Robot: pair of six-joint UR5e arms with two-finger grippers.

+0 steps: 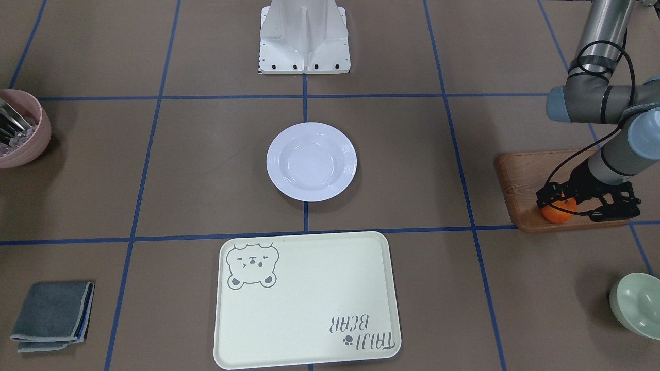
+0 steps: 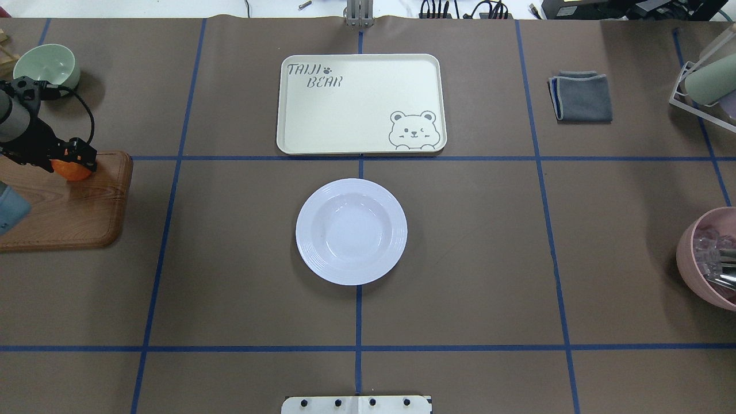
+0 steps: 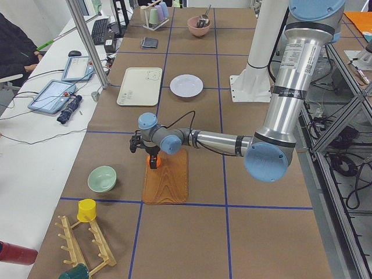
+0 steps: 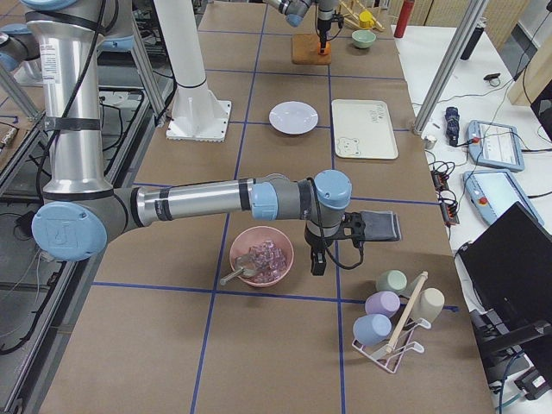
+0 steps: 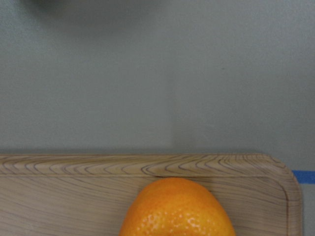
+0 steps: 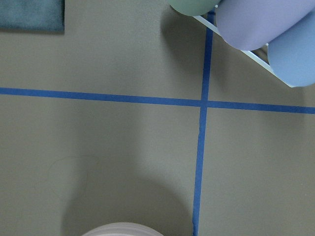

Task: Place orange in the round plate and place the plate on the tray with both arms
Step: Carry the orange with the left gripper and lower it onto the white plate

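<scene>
The orange [image 1: 558, 211] rests at the outer edge of a brown wooden board [image 1: 521, 185], far on my left side. My left gripper [image 1: 559, 202] reaches down over it, its fingers still wide open around the fruit. The left wrist view shows the orange [image 5: 177, 209] low in the middle, right by the board's rim. The white round plate [image 1: 311, 161] lies bare at the table's middle. Beyond it lies the cream tray [image 1: 309, 304] with its bear drawing. My right gripper [image 4: 317, 261] shows only in the exterior right view, hanging low beside a pink bowl; I cannot tell its state.
A pale green bowl [image 2: 47, 64] stands just beyond the board. On my right are a pink bowl [image 2: 710, 259] holding utensils, a folded grey cloth [image 2: 581, 96] and a rack of cups [image 2: 704, 80]. The robot's white base [image 1: 304, 38] stands behind the plate.
</scene>
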